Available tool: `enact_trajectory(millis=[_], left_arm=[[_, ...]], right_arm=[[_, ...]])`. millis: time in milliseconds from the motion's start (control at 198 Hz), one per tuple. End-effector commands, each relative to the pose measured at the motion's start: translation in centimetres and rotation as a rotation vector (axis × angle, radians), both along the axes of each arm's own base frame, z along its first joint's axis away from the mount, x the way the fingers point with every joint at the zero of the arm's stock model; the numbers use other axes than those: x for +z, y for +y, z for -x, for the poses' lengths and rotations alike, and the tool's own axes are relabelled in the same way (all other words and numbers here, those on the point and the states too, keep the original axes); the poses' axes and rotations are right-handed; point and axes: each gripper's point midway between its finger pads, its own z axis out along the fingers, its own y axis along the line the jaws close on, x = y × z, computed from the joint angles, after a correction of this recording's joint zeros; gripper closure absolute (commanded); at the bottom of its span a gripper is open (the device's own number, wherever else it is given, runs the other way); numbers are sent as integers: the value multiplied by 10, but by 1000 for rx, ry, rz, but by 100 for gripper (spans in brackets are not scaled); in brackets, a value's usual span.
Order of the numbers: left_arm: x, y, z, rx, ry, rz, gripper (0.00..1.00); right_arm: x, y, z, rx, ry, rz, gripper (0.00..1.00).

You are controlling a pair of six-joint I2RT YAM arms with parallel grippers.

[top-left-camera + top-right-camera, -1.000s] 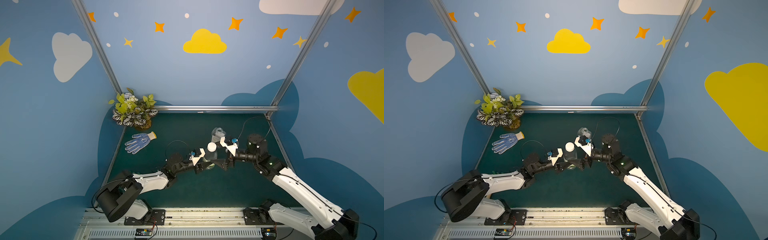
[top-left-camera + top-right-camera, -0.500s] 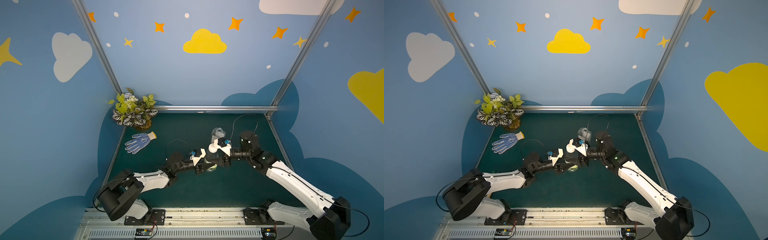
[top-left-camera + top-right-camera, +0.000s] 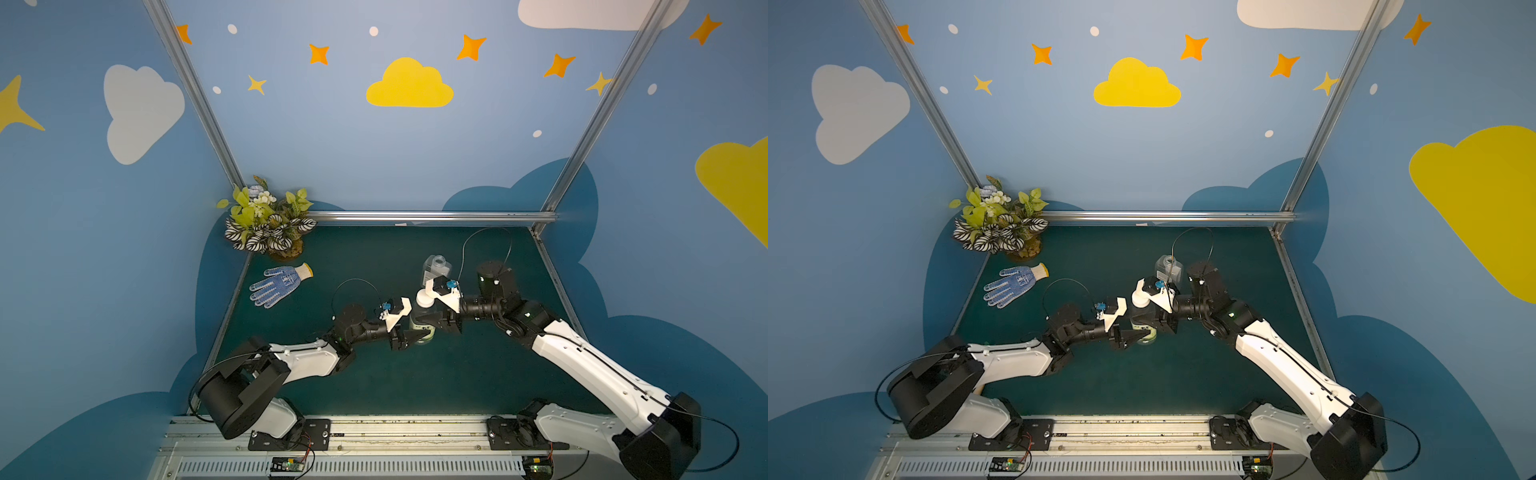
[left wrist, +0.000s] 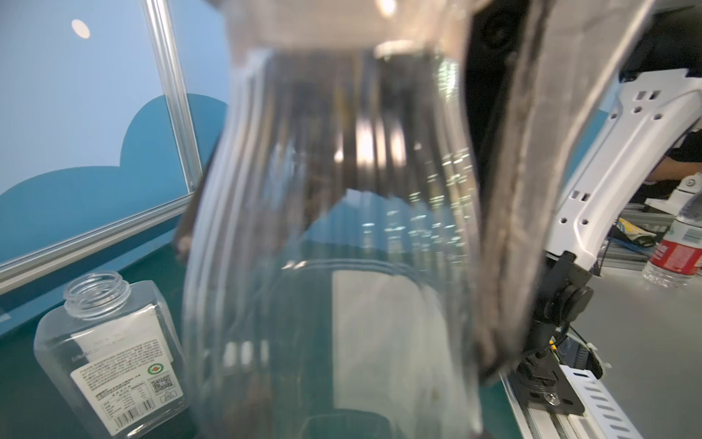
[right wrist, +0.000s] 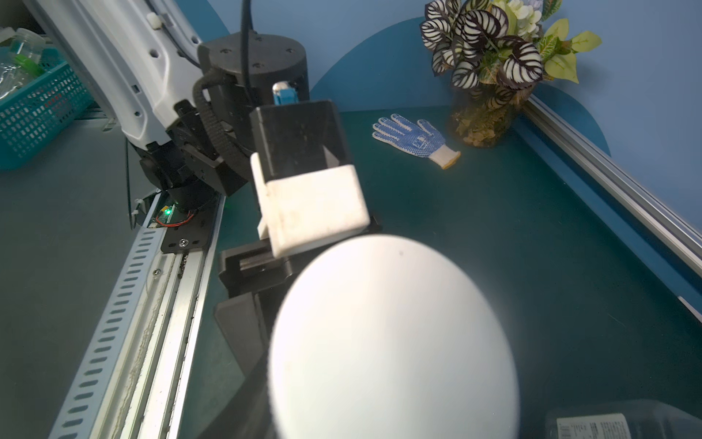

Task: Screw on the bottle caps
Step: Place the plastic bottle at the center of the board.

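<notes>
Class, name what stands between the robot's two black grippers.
A slim clear plastic bottle with a round white cap on top; both top views show it.

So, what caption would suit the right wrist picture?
White bottle cap up close; blue dotted glove and potted plant behind on the green mat.

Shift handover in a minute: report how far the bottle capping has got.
Done: nothing for certain. In hand: the slim bottle wears a white cap, left gripper and right gripper at it, tightness unclear. To do: the square bottle stands uncapped; its cap is unseen.
</notes>
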Motion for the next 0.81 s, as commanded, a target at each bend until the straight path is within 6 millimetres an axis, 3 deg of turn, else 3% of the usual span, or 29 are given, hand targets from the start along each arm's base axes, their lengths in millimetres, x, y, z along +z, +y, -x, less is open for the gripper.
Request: enact_trajectory(millis=[0, 162, 258, 495, 596, 803], left_arm=[[-5, 6, -8, 51, -8, -1, 24], [-30, 21, -16, 141, 28, -54, 8], [-44, 34, -23, 238, 44, -88, 3], [-62, 87, -54, 588, 76, -207, 2], [-58, 104, -54, 668, 68, -222, 2], [-58, 132, -48, 762, 79, -251, 2]], right_arm=[[1, -2, -27, -123, -34, 12, 56], [-3, 0, -56, -236, -47, 11, 60], [-1, 6, -74, -303, -40, -33, 63], [2, 42, -126, -436, -99, -177, 67], [0, 64, -146, -466, -135, -227, 66], [-21, 102, -188, -525, -169, -303, 65]])
